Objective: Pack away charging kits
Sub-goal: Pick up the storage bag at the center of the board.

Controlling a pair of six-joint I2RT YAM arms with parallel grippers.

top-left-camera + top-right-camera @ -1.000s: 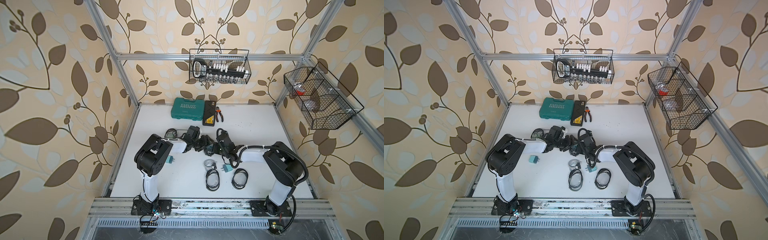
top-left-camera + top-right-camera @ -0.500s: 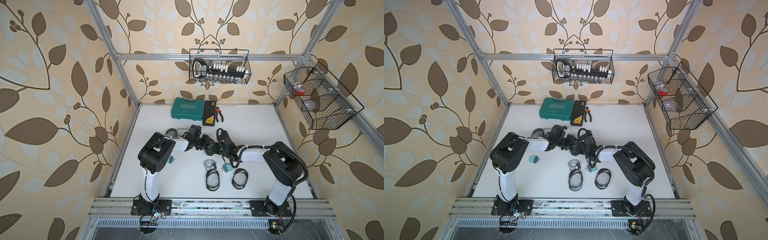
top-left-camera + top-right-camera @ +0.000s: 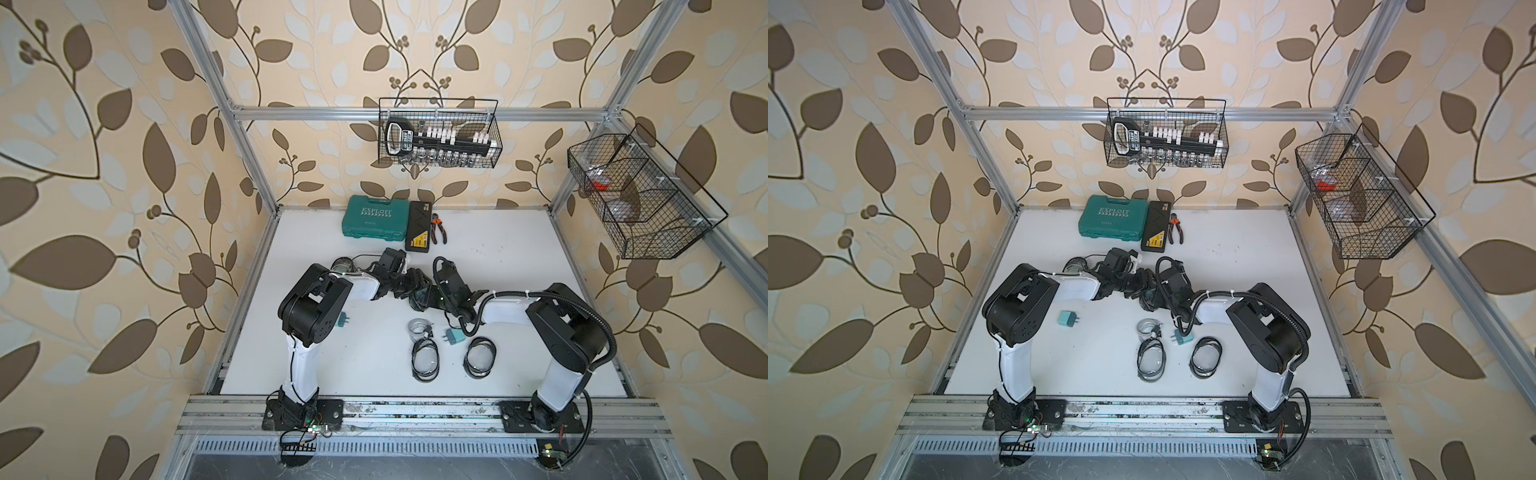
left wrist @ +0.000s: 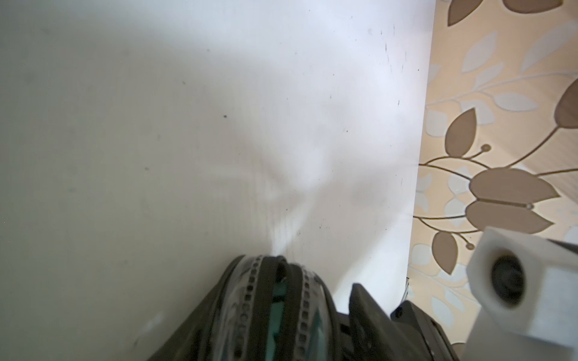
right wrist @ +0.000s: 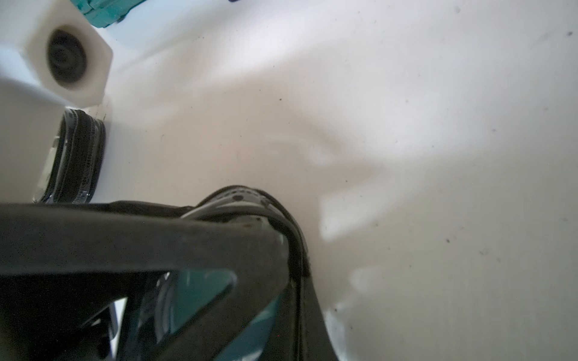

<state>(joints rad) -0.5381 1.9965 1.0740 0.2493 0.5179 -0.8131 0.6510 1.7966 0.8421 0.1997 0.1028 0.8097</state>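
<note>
Surface: white table (image 3: 519, 257), teal tool case (image 3: 374, 223) at its back.
Pouch (image 4: 250, 297): in front of the case, between both grippers; teal adapter (image 5: 203, 281) visible inside.
Right gripper (image 3: 428, 297): closed on the pouch rim.
Left gripper (image 3: 409, 286): at the pouch; partly open, whether closing cannot be told.

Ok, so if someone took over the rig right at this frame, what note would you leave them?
Right end effector: shut on the held pouch, mid-table; a teal plug and white cable show inside, zip looks open.
Left end effector: at the same pouch; partly open, whether closing cannot be told.
Second pouch behind the left arm, contents unclear.
Left to pack, loose on the table: plug by the left arm, plug by the right arm, coiled cable, two empty-looking pouches.
</note>
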